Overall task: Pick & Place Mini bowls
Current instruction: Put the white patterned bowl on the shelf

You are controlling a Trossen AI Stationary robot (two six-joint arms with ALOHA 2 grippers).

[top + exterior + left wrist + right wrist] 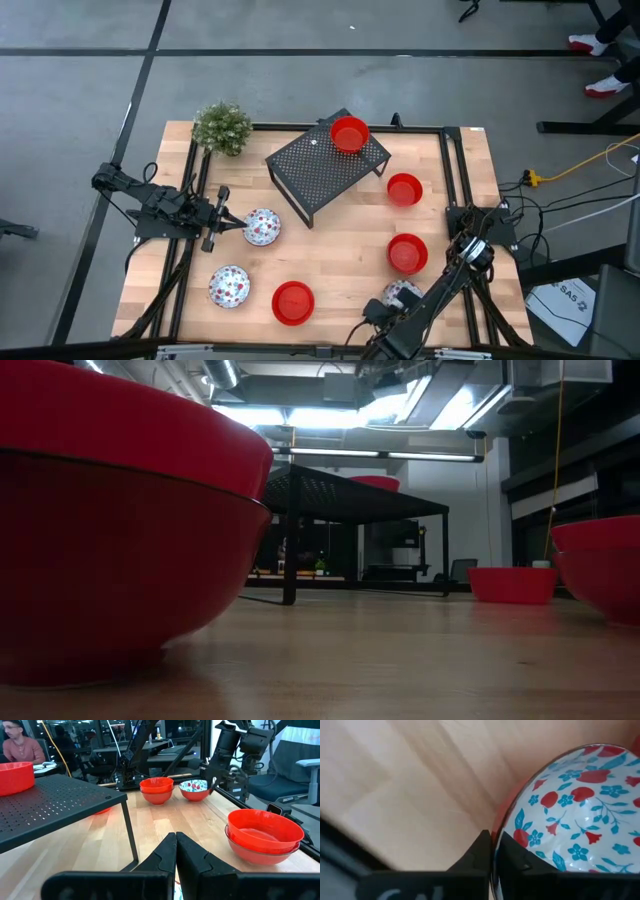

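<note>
A: Overhead, light falls evenly; the table (330, 260) shows only soft shadows.
B: Low down, it's dim, ceiling lights (300, 410) glare, and the nearest red bowl (110, 530) blurs.

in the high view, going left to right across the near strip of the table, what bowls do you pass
floral bowl → red bowl → floral bowl gripped at its rim by the right gripper

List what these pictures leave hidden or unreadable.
- High view: the right gripper and much of the floral bowl are covered by the right arm.
- Low view: a near red bowl blocks the table's left side.
- Right wrist view: the floral bowl is cut off by the edges.
</note>
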